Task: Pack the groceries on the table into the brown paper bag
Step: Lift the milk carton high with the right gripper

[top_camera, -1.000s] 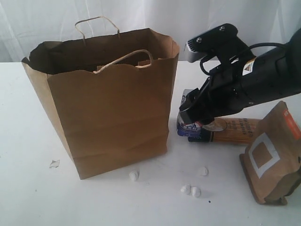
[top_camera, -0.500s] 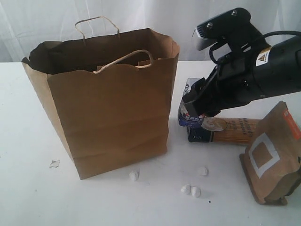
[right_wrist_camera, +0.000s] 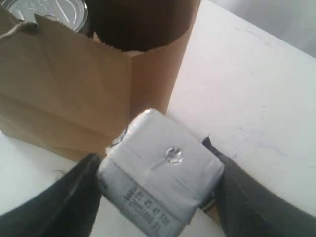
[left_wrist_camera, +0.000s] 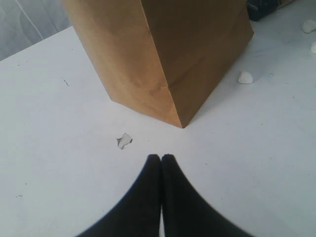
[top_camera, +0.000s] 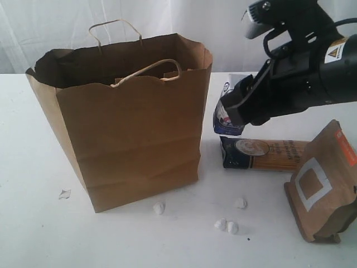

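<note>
White-blue carton [top_camera: 224, 119] clamped in our right gripper [right_wrist_camera: 159, 195], held up off the table [top_camera: 33, 234] just beside the brown paper bag [top_camera: 128, 128], below its rim. We see left gripper [left_wrist_camera: 161, 159] pinched closed, empty, near the bag's bottom corner.

Pull-tab can [right_wrist_camera: 54, 11] half off-frame

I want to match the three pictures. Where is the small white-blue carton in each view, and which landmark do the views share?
Exterior view: the small white-blue carton is right of centre, in the right claw, just right of the brown paper bag.
Left wrist view: not in it.
Right wrist view: lower centre, between the claw's two dark fingers.
Shared landmark: the brown paper bag, seen in all three views.
</note>
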Motion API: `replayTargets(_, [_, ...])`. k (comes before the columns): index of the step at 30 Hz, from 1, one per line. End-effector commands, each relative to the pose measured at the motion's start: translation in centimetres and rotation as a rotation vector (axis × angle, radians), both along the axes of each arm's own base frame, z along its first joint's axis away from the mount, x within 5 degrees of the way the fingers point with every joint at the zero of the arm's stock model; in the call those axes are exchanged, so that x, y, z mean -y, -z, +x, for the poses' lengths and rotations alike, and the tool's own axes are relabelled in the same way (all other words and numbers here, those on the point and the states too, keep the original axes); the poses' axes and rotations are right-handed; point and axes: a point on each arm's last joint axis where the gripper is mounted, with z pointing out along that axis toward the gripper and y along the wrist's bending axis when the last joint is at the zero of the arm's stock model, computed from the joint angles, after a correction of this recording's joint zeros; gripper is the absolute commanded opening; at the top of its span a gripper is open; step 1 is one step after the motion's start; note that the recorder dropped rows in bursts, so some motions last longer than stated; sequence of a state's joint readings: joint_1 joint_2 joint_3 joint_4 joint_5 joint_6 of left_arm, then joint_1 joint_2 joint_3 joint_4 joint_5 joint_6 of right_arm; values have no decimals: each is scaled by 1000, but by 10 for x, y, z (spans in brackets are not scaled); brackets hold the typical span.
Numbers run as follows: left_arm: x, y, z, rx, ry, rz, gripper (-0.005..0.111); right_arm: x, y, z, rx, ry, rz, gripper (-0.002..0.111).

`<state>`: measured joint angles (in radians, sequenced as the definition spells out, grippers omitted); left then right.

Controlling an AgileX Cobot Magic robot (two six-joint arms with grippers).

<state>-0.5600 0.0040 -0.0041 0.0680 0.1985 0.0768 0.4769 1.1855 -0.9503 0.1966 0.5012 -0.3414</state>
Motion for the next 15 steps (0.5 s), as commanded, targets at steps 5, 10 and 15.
replayTargets(5, [0,1,0,-3,0,-3,0,3,-33,-2,136,1,23,0])
replayTargets(10, [0,1,0,-3,0,-3,0,5,-47,-5,182,0,30,0])
replayTargets(15, [0,1,0,-3,0,-3,0,7,-62,-7,220,-1,41,0])
